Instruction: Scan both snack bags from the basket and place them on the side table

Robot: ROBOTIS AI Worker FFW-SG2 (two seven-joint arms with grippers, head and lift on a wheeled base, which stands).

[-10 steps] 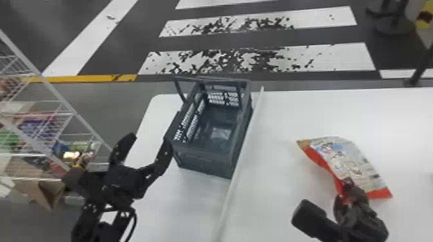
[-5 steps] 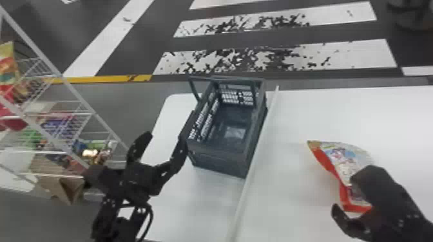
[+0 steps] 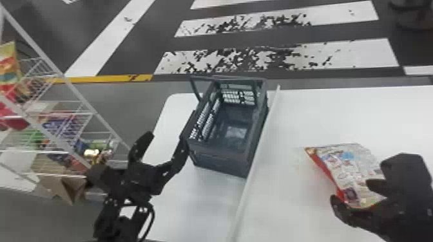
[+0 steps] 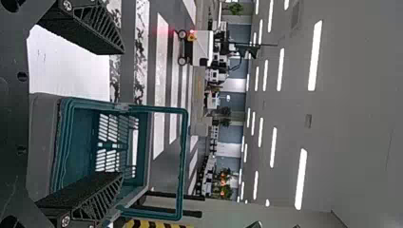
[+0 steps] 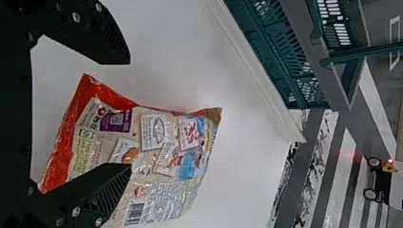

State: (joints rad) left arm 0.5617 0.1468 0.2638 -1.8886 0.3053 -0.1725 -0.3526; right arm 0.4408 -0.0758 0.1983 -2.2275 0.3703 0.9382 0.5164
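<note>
Snack bag [image 3: 341,164], red-edged with a pale, printed face, is lying flat on the white table [image 3: 290,199]; open-topped basket [image 3: 222,161], gray outside and teal inside, is standing upright, well to its left.

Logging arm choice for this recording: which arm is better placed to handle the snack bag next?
Right, most likely: the right gripper is open right at the snack bag, while the left gripper is across by the basket.

basket [image 3: 222,162] open above, ridge [image 3: 246,190] beside it
</note>
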